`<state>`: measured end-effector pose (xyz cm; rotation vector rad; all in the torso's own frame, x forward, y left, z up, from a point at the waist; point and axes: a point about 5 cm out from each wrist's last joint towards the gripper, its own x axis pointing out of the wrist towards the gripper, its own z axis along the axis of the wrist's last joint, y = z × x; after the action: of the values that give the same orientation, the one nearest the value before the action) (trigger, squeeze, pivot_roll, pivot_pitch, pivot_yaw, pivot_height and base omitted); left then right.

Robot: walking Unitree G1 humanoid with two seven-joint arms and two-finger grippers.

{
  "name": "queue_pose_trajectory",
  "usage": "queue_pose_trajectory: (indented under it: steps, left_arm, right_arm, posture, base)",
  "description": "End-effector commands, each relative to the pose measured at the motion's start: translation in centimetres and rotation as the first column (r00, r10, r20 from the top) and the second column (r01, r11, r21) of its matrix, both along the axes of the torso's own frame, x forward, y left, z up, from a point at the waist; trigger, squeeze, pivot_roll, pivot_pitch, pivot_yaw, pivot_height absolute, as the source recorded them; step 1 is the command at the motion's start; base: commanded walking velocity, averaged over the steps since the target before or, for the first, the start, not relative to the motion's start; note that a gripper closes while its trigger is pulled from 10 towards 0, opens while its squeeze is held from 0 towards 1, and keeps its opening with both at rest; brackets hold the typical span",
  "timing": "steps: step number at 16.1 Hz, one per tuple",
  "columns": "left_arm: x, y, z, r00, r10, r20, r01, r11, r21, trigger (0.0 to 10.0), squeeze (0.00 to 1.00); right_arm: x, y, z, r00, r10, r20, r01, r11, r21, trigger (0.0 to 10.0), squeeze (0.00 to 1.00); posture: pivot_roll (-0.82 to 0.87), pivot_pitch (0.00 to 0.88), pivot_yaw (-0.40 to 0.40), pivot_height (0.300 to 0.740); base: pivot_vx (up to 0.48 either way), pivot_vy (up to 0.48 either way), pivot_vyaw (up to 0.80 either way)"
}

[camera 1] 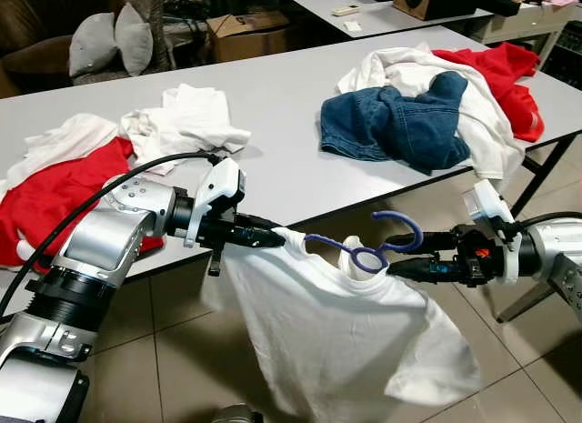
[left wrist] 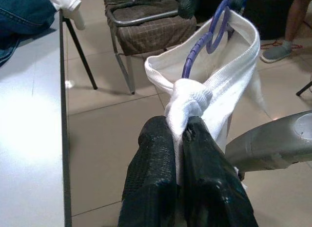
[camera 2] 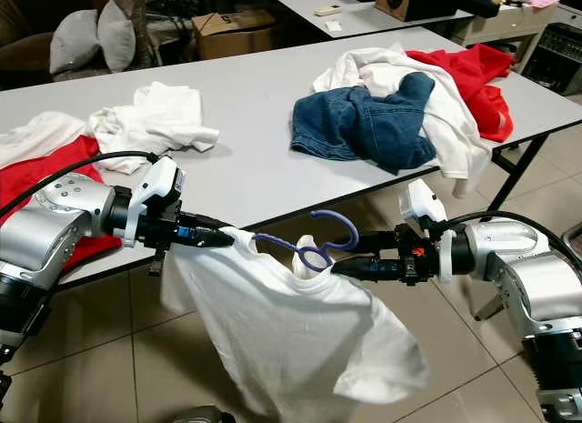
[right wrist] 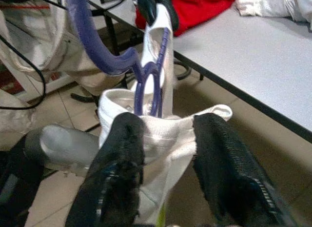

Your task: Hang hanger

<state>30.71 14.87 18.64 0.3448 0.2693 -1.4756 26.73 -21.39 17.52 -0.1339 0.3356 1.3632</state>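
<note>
A white T-shirt (camera 1: 336, 332) hangs in the air in front of the grey table (camera 1: 291, 168), with a purple hanger (right wrist: 90, 39) threaded through its neck. The hanger's hook (camera 1: 416, 226) sticks up out of the collar. My left gripper (camera 1: 273, 239) is shut on a bunched shoulder of the shirt, over one end of the hanger (left wrist: 194, 55). From the other side comes my right gripper (camera 1: 397, 257), fingers apart and straddling the shirt's other shoulder just below the hook; the cloth lies between its fingers (right wrist: 122, 139).
Clothes lie on the table: blue jeans (camera 1: 391, 123), a red and white pile (camera 1: 496, 82) at the right, white shirts (camera 1: 186, 118) and a red garment (camera 1: 55, 191) at the left. Tiled floor lies below. A chair (left wrist: 146, 27) and a person's foot (left wrist: 278, 51) lie beyond.
</note>
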Motion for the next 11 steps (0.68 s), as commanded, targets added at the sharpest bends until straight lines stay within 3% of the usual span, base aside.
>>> queue_pose_trajectory:
  steps: [1,6,11]
  left_arm:
    - [0.0,-1.4,0.4,0.999,-0.038,0.033,0.038,0.999,-0.021,0.0,0.00]
    - [0.3,-0.6,-0.2,0.999,0.007,0.047,-0.008,1.000,0.022,0.0,0.00]
    - [0.6,-0.5,-0.3,0.998,0.028,0.053,-0.029,0.999,0.023,0.0,0.00]
  right_arm:
    - [0.1,1.2,0.4,0.999,0.035,0.034,-0.035,0.999,-0.001,10.0,1.00]
    - [-0.2,-0.2,1.3,0.995,-0.053,0.083,0.052,0.998,0.020,10.0,1.00]
    - [-0.8,-0.8,2.4,0.996,-0.044,0.074,0.036,0.994,0.104,10.0,1.00]
  posture:
    - [-0.04,0.000,0.018,0.740]
    - [-0.05,0.000,0.020,0.740]
    - [-0.05,0.000,0.022,0.740]
  base:
    - [0.000,0.000,0.00]
    - [0.000,0.000,0.00]
    - [0.000,0.000,0.00]
